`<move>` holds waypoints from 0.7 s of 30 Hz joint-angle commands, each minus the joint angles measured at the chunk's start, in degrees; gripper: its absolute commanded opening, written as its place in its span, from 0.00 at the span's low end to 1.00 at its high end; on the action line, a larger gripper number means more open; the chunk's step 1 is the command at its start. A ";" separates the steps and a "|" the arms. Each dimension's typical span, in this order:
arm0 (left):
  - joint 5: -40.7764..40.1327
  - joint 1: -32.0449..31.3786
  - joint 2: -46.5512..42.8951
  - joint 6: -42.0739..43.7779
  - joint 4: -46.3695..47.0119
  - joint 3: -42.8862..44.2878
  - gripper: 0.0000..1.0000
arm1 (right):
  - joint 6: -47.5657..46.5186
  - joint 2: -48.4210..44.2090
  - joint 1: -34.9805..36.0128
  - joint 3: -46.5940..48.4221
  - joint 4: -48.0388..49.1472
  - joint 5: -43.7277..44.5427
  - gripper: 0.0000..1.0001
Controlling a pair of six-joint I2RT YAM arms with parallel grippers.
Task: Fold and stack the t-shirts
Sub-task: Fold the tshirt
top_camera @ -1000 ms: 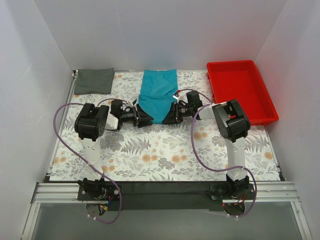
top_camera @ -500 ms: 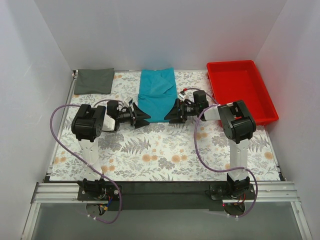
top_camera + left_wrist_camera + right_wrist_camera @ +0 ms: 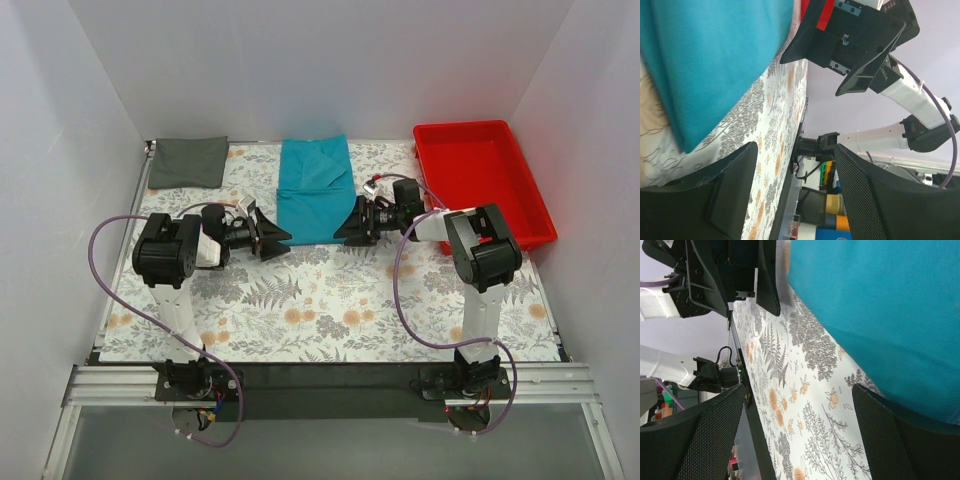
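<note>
1. Position: teal t-shirt (image 3: 314, 190) lies far-centre, long axis near-to-far.
2. Left gripper (image 3: 271, 235) sits beside its near-left corner, right gripper (image 3: 351, 226) beside its near-right; I see both spread apart, empty.
3. Grey t-shirt (image 3: 188, 161), far left, lies nearer my left arm (image 3: 165, 250).

**Colour rundown of this setup**

The teal t-shirt (image 3: 314, 188) at top centre is plain, no print at all. Same with the dark grey t-shirt (image 3: 188, 161) in the upper left. The desk cloth (image 3: 320, 300) is off-white with grey ferns and little orange flowers. The tray (image 3: 482, 180) at upper right is bright red. Both arms are black and white, with purple cables (image 3: 105, 285).
</note>
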 commanded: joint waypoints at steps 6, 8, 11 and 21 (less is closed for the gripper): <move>-2.79 0.08 -2.57 4.03 -6.66 7.36 0.62 | -3.38 -1.40 -0.99 5.34 -1.33 -0.28 0.95; -4.55 0.08 -1.43 6.48 -9.12 9.28 0.62 | -4.17 0.45 -1.25 5.87 -1.33 0.42 0.95; -7.89 0.08 -0.02 11.22 -15.70 12.18 0.62 | -4.52 2.65 -2.04 6.58 -1.50 1.65 0.95; -11.41 0.60 2.10 15.20 -25.92 12.02 0.62 | -6.62 3.98 -3.10 2.45 -3.61 3.50 0.95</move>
